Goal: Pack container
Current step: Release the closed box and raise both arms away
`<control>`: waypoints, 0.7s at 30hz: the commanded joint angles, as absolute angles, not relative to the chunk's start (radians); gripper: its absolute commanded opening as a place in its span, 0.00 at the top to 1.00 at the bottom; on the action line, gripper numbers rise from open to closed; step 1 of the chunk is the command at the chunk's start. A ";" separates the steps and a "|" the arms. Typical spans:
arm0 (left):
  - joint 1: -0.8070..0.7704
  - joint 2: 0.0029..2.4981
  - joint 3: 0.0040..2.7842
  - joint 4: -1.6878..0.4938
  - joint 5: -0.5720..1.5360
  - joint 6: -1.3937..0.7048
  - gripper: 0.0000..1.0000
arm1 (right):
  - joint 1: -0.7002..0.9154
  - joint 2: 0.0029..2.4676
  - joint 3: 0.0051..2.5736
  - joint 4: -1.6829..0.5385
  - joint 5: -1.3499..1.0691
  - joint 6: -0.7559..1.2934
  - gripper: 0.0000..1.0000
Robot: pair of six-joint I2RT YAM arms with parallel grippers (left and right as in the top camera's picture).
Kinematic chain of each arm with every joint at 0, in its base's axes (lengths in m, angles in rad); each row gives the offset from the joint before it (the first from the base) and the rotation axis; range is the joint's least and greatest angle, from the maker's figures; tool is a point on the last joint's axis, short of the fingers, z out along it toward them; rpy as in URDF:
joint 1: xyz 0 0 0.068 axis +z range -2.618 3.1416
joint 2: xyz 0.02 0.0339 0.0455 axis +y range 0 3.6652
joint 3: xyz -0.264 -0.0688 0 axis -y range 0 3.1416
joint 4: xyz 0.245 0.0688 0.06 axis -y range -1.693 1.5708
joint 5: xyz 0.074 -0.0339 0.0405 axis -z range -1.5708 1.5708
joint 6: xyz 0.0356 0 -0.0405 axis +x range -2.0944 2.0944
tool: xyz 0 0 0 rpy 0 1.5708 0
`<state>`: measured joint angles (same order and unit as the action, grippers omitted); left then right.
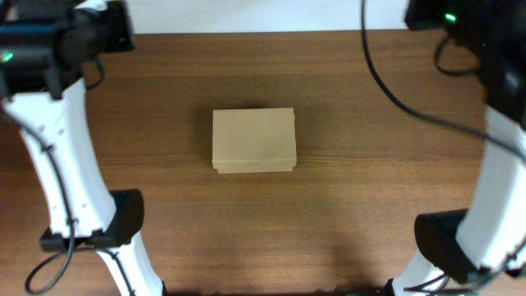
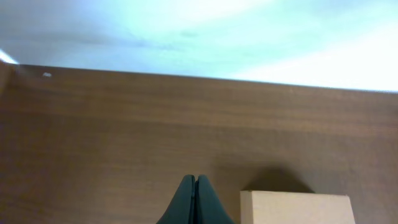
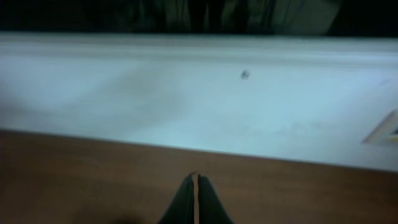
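The tabletop (image 1: 370,123) is bare brown wood. The left arm (image 1: 49,131) and right arm (image 1: 501,181) stand at its two sides, well apart from the box (image 1: 253,141). The box lies flat at the middle with its lid down. A sliver of a lower layer peeks out along its near edge.

The left pincer (image 2: 195,190) has its fingers pressed together and grips nothing. The right pincer (image 3: 196,190) is the same, closed and empty.

The main risk, as I judge it, is the light box sliding. If one pincer pries at the flap while the other does not brace the box, the box may skid or tip instead of opening. Closed fingers would also only shove it. Nothing to pack is in sight, and what the box holds cannot be told.

Only the overhead view shows the whole box and where it lies, but not the right pincer's fingertips. The left wrist view shows the box's top corner just right of its fingers. The right wrist view shows no box, only the tabletop edge and a pale wall (image 3: 124,99).
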<state>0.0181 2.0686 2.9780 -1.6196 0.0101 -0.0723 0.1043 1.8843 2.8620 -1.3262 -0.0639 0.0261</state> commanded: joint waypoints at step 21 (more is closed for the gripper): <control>0.037 1.239 2.197 -1.568 -0.214 -0.094 0.98 | 0.105 1.065 2.085 -1.429 0.170 0.038 0.96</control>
